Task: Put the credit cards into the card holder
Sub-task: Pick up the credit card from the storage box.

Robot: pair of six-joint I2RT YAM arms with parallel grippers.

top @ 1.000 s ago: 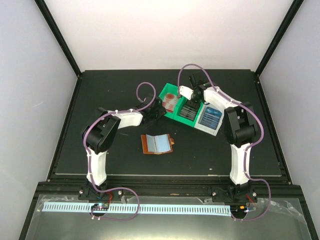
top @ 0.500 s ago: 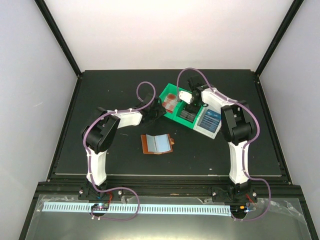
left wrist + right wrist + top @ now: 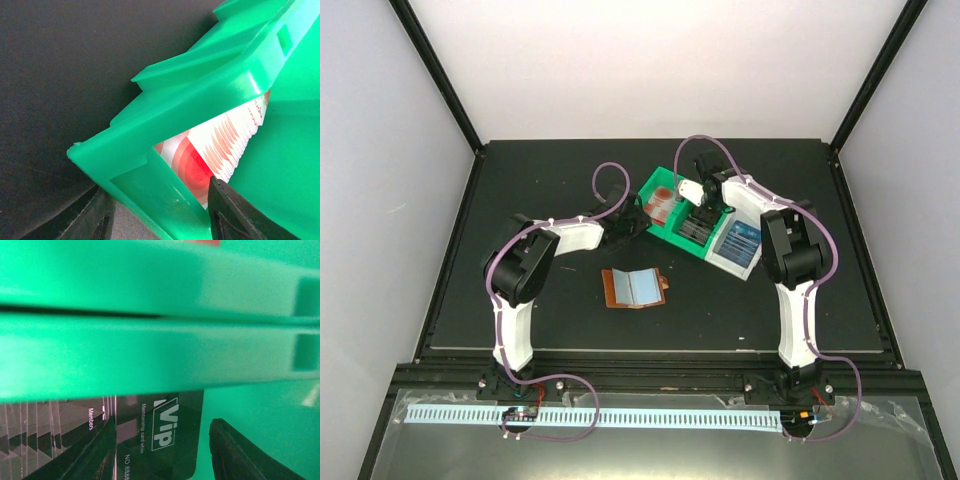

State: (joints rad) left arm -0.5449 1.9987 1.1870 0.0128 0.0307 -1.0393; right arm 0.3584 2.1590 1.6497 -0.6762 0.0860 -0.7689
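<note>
Nearly everything looks left to do: the card holder (image 3: 635,288) lies open on the surface (image 3: 520,300), the credit cards (image 3: 200,165) stacked in the green bin (image 3: 210,80). Your right fingers (image 3: 235,450) hang spread over a dark card (image 3: 165,435), pinching nothing; your left fingers (image 3: 90,220) straddle the bin wall, grip unclear.

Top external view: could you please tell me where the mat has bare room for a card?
Bare: the mat far left, beyond the left arm, and just right of the card holder. Crowded: around the green bin and white bin.
</note>
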